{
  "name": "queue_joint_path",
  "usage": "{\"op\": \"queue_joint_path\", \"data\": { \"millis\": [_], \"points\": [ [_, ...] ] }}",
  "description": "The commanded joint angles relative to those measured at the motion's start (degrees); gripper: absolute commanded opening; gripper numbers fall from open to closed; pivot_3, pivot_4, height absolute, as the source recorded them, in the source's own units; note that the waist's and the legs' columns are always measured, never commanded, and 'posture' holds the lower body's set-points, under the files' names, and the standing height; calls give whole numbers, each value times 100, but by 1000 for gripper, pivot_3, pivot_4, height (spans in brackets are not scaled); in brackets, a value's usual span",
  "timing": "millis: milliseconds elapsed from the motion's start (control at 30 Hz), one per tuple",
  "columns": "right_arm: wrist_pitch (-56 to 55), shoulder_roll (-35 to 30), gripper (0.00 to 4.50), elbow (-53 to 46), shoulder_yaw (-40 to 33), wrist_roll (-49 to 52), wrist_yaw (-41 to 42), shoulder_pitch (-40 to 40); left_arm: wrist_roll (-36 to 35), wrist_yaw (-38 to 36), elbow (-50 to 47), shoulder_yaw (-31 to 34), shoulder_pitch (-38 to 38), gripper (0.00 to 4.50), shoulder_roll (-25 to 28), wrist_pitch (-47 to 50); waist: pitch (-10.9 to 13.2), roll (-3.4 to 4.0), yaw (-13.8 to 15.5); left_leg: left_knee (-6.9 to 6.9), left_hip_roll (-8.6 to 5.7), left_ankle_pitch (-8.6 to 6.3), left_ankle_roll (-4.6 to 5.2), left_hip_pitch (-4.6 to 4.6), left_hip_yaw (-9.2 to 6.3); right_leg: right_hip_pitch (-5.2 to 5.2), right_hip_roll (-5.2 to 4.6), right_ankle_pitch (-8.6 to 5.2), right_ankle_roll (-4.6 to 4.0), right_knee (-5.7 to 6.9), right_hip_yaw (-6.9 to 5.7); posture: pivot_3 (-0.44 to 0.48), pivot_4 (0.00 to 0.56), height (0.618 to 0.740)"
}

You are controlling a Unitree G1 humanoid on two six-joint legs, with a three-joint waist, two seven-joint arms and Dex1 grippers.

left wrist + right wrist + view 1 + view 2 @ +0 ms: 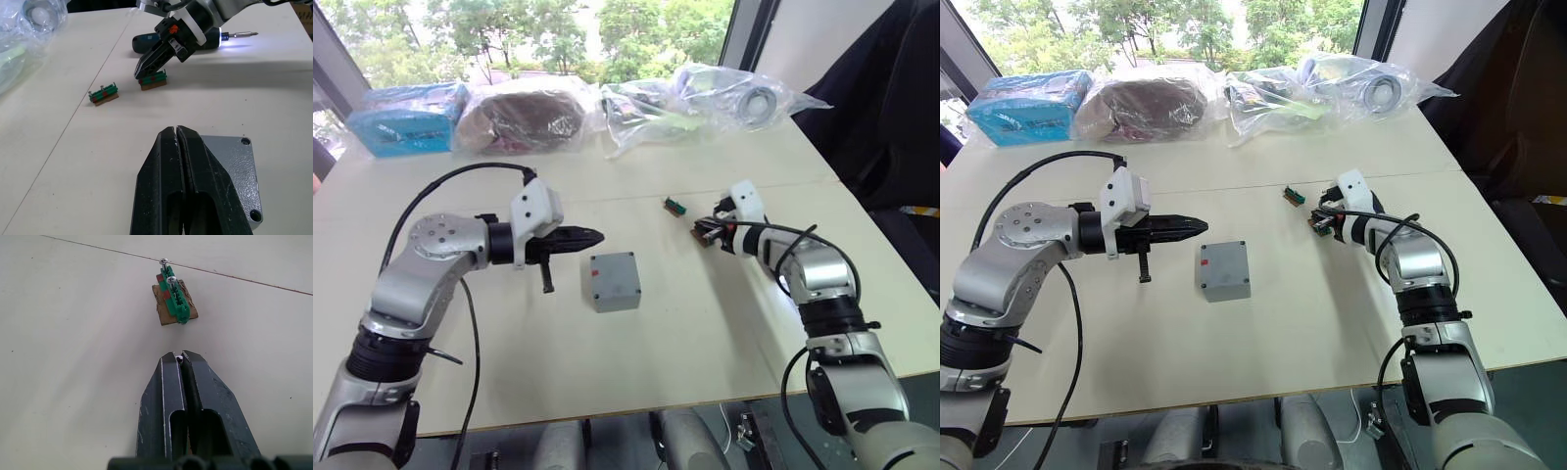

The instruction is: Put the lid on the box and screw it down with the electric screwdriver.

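The grey box (618,300) stands mid-table with the flat lid (612,273) lying on top; corner screw holes show in the left wrist view. My left gripper (593,237) is shut and empty, hovering just left of the box, its tips (175,130) over the lid's edge. My right gripper (703,233) is to the right of the box, shut on a small screw (179,359), its tips over a green-and-red screw holder (152,81). The electric screwdriver (146,42) lies on the table behind the right gripper, bit (243,34) lit white.
A second green-and-red holder (674,206) with two screws sits a little further back. Clear plastic bags (705,98), a dark bundle (524,117) and a blue pack (406,117) line the table's far edge. A seam (636,196) crosses the tabletop.
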Motion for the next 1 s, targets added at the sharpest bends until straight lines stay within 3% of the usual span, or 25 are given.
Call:
{"op": "queue_joint_path", "data": {
  "millis": [33, 267, 433, 567, 1000],
  "points": [
    [291, -230, 61, -856, -215, 249, 183, -204, -40, 21, -203, 103, 135, 0, 102, -10, 1, 1, -1, 0, 0, 0, 0, 0, 0, 0, 0, 0, 0, 0, 0, 0, 150, 740],
    [1482, -453, 61, -2490, 56, 903, 648, -368, -87, 29, -300, 213, 413, 0, 250, 29, 1, 1, -5, 0, 0, 0, 0, 1, -1, -1, 0, 0, 0, 2, 0, 0, 150, 740],
    [2078, -92, 61, -3247, 528, 1166, 526, -347, -122, -10, -348, 347, 718, 0, 426, 30, 0, 1, -2, -1, 3, 0, 0, 2, -4, -1, 2, -1, 0, 3, -2, 0, 150, 740],
    [2043, 136, 61, -3407, 967, 1075, 432, -96, -145, 26, -449, 432, 940, 0, 496, 71, 0, 1, 10, -1, 3, 0, 0, 2, -1, -1, 1, -1, -1, 3, -1, 0, 150, 740],
    [1881, 54, 61, -3386, 1269, 977, 454, 114, -143, 103, -598, 463, 1065, 0, 464, 127, 0, 0, 2, 2, 2, 0, 0, -1, -2, -4, 0, -1, -1, 2, -3, 0, 150, 740]
  ]
}}
